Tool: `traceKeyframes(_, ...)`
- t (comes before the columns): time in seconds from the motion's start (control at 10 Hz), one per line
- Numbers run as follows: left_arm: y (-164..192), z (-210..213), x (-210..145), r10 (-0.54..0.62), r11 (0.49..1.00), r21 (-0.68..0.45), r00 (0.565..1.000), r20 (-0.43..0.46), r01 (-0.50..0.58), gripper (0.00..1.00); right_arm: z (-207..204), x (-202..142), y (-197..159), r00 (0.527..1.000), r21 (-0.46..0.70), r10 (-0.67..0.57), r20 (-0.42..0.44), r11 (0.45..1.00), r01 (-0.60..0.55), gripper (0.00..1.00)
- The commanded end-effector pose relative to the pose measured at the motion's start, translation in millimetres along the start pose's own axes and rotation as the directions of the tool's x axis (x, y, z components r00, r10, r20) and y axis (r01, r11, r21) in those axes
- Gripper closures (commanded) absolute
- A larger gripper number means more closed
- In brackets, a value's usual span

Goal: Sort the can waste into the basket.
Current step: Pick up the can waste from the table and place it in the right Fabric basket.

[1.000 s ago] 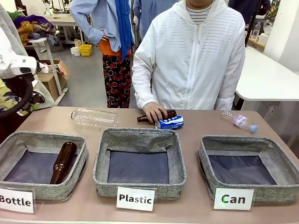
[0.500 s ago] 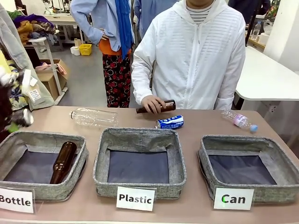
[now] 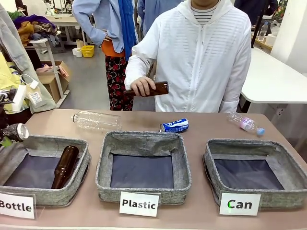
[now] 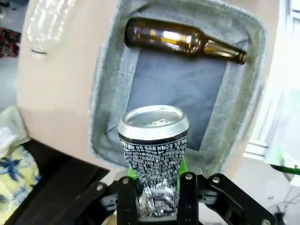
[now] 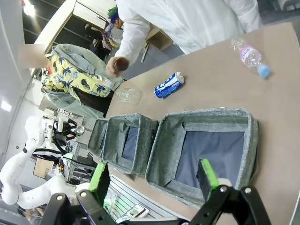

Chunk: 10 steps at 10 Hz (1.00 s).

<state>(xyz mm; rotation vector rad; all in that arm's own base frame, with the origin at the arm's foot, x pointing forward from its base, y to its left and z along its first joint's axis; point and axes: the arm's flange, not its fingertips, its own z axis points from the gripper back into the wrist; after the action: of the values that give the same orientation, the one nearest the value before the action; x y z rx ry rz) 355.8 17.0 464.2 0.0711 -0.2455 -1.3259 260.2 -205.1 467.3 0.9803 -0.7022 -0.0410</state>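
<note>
Two cans unsorted: left gripper (image 4: 154,187) clamps the black can (image 4: 153,140) at the Bottle basket (image 3: 43,140), far across the worktop (image 3: 211,127) from the Can basket (image 3: 254,146); right gripper (image 5: 153,177), fingers apart, looks nearer the sideways-lying blue can (image 3: 174,126).

Can basket (image 3: 283,158) stood open above, floor bare. Blue can (image 3: 174,126) lay on open tabletop (image 3: 206,128) behind Plastic basket (image 3: 144,139), room either side. Person's hand (image 3: 143,86) with brown bottle (image 3: 160,88) hung above the far edge. Clear bottle (image 3: 244,123) lay behind Can basket, apart. Left end effector (image 4: 156,185), gripping black can (image 4: 153,140), hung over Bottle basket's (image 3: 48,140) outer rim.
</note>
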Motion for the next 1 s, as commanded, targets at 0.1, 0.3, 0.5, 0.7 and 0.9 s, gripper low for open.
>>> traceKeyframes(0.1, 27, 47, 61, -0.074, 0.988, 0.137, 0.997, -0.004, 0.073, 0.67, -1, 2, -1, 0.999, 0.018, 0.025, 0.02, 1.0, -0.025, 0.0)
traceKeyframes(0.3, 37, 131, 36, -0.218, 0.965, 0.134, 0.973, -0.07, 0.226, 0.67, -1, 2, -1, 0.999, 0.018, 0.025, 0.02, 1.0, -0.025, 0.0)
traceKeyframes(0.5, 0, 192, -73, -0.294, 0.949, 0.134, 0.955, 0.046, 0.286, 0.67, -1, 2, -1, 0.999, 0.018, 0.025, 0.02, 1.0, -0.025, 0.0)
traceKeyframes(0.7, -55, 212, -171, -0.355, 0.92, 0.271, 0.895, 0.27, 0.283, 0.67, -1, 2, -1, 0.999, 0.018, 0.025, 0.02, 1.0, -0.025, 0.0)
traceKeyframes(0.9, -98, 206, -236, -0.284, 0.936, 0.31, 0.874, 0.395, 0.165, 0.67, -1, 2, -1, 0.999, 0.018, 0.025, 0.02, 1.0, -0.025, 0.0)
